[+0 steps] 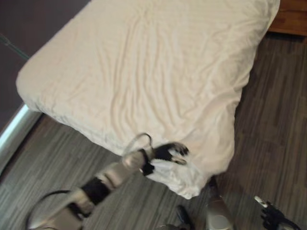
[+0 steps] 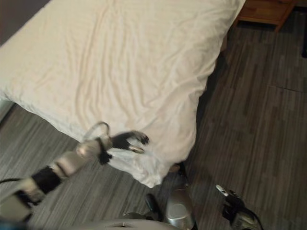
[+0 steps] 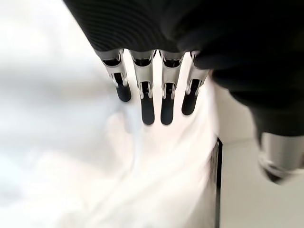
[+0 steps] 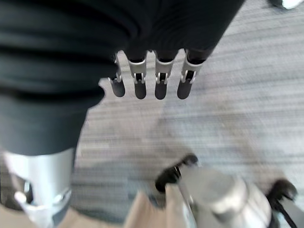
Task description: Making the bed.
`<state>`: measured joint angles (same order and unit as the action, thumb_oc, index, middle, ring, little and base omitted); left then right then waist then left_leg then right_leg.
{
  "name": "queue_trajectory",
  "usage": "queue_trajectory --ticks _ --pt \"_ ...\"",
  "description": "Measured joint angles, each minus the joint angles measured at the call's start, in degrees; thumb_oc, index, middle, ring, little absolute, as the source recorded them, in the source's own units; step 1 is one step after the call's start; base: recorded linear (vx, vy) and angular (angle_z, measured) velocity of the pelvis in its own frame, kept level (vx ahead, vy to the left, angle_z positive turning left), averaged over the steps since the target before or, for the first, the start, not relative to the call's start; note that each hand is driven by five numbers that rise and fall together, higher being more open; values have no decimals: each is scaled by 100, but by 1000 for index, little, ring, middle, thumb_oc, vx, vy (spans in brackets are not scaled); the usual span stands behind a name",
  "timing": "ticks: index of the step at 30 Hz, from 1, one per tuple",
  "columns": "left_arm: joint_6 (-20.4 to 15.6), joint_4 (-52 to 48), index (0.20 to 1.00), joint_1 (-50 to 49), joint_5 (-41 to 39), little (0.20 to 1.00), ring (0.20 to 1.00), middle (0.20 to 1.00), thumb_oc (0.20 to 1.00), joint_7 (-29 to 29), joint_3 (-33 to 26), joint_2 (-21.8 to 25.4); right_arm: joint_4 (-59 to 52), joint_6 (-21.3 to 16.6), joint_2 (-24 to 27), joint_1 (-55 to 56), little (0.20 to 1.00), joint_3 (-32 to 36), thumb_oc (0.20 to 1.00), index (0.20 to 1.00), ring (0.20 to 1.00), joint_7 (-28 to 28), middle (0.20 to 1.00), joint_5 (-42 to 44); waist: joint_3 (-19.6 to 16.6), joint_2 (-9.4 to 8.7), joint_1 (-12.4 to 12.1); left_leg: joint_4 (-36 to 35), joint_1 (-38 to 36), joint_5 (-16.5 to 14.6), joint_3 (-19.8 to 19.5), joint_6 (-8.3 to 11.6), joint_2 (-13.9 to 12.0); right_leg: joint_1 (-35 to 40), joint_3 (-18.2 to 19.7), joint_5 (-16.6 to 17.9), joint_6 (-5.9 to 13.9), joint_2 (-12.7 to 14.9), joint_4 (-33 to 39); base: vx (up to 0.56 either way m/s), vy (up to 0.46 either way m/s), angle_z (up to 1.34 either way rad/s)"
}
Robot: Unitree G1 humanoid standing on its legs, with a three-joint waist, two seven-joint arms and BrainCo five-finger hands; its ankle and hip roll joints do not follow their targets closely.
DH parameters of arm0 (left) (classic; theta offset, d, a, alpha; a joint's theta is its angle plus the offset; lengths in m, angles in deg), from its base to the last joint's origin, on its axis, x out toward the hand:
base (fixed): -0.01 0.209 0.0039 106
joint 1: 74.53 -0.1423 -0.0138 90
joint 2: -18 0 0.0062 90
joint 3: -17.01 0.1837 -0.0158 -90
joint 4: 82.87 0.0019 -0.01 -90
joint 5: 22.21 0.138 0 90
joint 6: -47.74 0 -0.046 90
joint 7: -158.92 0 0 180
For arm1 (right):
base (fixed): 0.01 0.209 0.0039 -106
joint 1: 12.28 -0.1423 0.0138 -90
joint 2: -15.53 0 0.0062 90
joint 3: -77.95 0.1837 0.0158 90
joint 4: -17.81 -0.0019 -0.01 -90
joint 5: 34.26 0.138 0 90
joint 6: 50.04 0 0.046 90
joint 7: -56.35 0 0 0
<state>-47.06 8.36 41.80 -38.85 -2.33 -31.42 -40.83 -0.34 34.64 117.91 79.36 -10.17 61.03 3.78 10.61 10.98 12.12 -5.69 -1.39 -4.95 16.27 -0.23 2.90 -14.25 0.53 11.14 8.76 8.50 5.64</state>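
Left hand: the left hand (image 1: pixel 171 152) reaches over the near corner of the bed, its fingers (image 3: pixel 147 105) partly curled and still opening, resting on or just above the cloth, holding nothing.
Right hand: the right hand (image 1: pixel 271 214) hangs low beside the bed, well apart from the left hand, over the wood floor (image 4: pixel 247 85); its fingers (image 4: pixel 160 89) are straight and empty.
Duvet: the white duvet (image 1: pixel 153 72) covers the whole bed, spreading away from the left hand; it is mostly flat, with shallow creases running out from the hand toward the middle.
Corner: directly under and just past the left hand's fingertips, the duvet corner (image 1: pixel 184 184) bunches and hangs over the bed edge toward the floor.
Step in hand: probably smoothing or squaring this near corner.
How to do it well: keep the fingers flat and sweep outward from the middle toward the edge, so the creases are pushed off the bed rather than folded in.
Pressure: light and even; pressing hard would likely drag the whole duvet toward the hand and skew the far side.
If a grip is needed: take the bunched corner between thumb and fingers, lift a little, then pull along the edge line.
Risk: the hanging corner may slide further down.
Bedside: a wooden cabinet (image 2: pixel 266 12) stands far beyond the hand.
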Motion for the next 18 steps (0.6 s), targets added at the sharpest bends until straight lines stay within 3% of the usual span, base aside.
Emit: queue_trajectory --ticks 1,2,3,7,11,13,15,16,17,18 --pt "3 -212 1000 -93 -158 1000 1000 1000 1000 112 -250 367 185 62 115 -23 1000 132 1000 1000 1000 70 1000 -86 -68 142 -100 -1 -81 -5 -1 11 -8 42 -27 -23 -25 33 21 34 -33 11" --pt "-12 -671 1000 -122 -356 1000 1000 1000 1000 287 -236 1152 427 101 191 -42 1000 251 1000 1000 1000 181 1000 -200 -85 192 -156 -4 -67 -29 -39 41 -24 69 -25 -18 -42 -11 2 31 -27 14" --pt "-71 -694 1000 -124 -484 1000 1000 1000 1000 387 -340 1321 558 144 232 -30 1000 281 1000 1000 1000 198 1000 -201 -126 256 -182 -3 -87 -26 -120 40 -39 130 -76 -4 -97 -10 2 30 -30 21" --pt "-147 -520 1000 -265 -1373 1000 1000 1000 1000 394 -1014 1214 555 203 239 23 1000 567 1000 1000 1000 312 1000 -190 -172 291 -306 -3 -188 -37 -258 53 -56 295 -197 -50 -115 -2 3 27 -25 19" --pt "-354 -439 1000 -1168 -2664 1000 1000 1000 1000 235 -2451 235 505 175 379 -93 1000 1131 1000 1000 1000 334 1000 3 -219 280 -275 -3 -320 -38 -294 50 -67 442 -236 -75 -107 3 6 15 -3 4" --pt "-429 -223 1000 -1572 -2841 1000 1000 1000 1000 113 -3188 -324 133 131 460 -129 1000 1491 1000 1000 1000 246 1000 202 -244 263 -230 -4 -323 -48 -286 46 -59 442 -220 -107 -64 5 29 0 2 -2" --pt "-523 70 1000 -1769 -3113 1000 1000 1000 1000 -215 -3223 -927 -190 -30 619 -181 1000 1684 1000 1000 1000 166 1000 560 -282 223 -197 -3 -316 -67 -294 71 -48 438 -211 -133 -77 19 30 0 0 0" --pt "-589 143 1000 -2151 -3117 1000 1000 1000 1000 -281 -3598 -1554 -1379 5 546 -69 332 1815 332 332 332 -85 332 773 -296 197 -153 -4 -279 -71 -268 69 -43 382 -168 -142 -66 12 32 17 24 -11" --pt "-609 230 1000 -2397 -3150 1000 1000 1000 1000 -352 -3913 -2038 -2328 -85 519 32 200 1784 200 200 200 -73 200 838 -295 196 -82 -1 -275 -85 -227 43 -39 342 -118 -135 -58 3 28 8 10 -16" --pt "-666 389 1000 -2517 -3236 1000 1000 1000 1000 -531 -3962 -2364 -3079 -237 509 113 200 1721 200 200 200 -92 200 962 -290 183 -43 -2 -269 -82 -214 47 -37 340 -104 -131 -61 -7 5 3 7 -17"
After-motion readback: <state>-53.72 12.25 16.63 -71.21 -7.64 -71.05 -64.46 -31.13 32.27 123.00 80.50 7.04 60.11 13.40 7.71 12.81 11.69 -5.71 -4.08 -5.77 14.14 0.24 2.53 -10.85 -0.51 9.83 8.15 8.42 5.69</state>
